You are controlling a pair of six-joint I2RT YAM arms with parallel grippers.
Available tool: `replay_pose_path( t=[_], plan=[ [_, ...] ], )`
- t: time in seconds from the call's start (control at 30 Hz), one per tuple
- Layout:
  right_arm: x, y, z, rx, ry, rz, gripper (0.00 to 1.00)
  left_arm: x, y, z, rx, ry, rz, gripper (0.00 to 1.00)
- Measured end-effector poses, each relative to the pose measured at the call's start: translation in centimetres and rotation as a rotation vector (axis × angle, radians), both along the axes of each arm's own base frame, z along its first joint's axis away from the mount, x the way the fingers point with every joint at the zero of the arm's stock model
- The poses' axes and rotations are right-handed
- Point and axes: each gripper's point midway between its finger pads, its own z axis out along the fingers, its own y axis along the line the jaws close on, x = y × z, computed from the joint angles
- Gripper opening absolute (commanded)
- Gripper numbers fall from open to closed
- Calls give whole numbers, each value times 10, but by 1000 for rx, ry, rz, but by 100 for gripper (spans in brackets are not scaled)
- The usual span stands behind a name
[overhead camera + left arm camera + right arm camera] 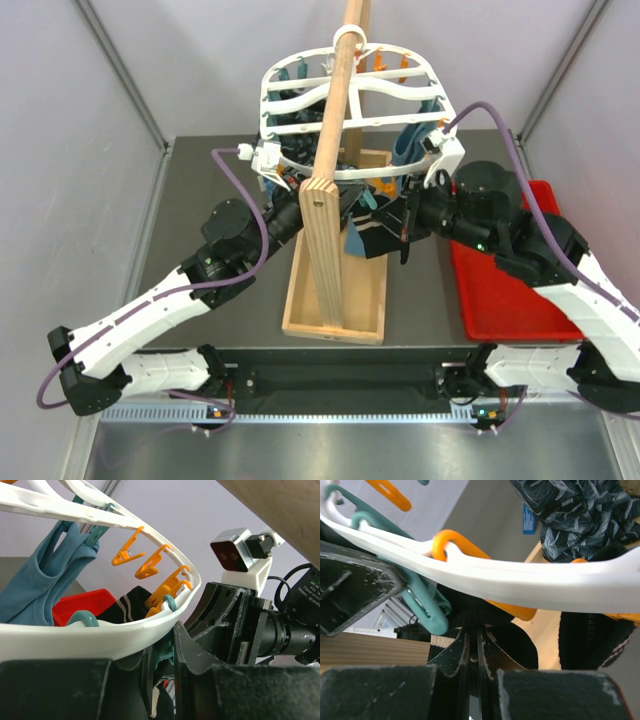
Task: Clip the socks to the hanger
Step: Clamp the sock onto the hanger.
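Note:
The white hanger (400,87) hangs on the wooden pole, rimmed with orange and teal clothespins. My left gripper (305,205) reaches under its near rim (100,635). In the left wrist view the left gripper (161,660) is shut on a teal clothespin (166,652) that hangs from the rim. My right gripper (385,210) is under the rim (520,582) from the right. In the right wrist view the right gripper (475,632) is shut on the top edge of a black sock (478,615), held up to the teal clothespin. More black sock (368,235) hangs below.
The wooden pole (335,130) stands in a wooden tray base (335,300). A red tray (500,290) lies at the right. Blue-teal cloths (45,575) and a dark patterned fabric bunch (580,515) hang from the hanger. The two grippers are close together under the rim.

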Motion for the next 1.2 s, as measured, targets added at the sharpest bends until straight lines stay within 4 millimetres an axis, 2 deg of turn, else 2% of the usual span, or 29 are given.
replay_pose_path(
  t=[0.13, 0.73, 0.97, 1.2],
  plan=[
    [0, 0, 7, 11, -10, 4, 0, 0, 0, 0, 3, 1, 0, 0],
    [2, 0, 4, -9, -17, 1, 0, 0, -1, -1, 14, -3, -5, 0],
    [-1, -5, 17, 14, -44, 0, 0, -1, -2, -1, 14, -4, -10, 0],
    [-1, -5, 17, 12, -48, 2, 0, -1, -2, -1, 14, -4, -12, 0]
  ],
)
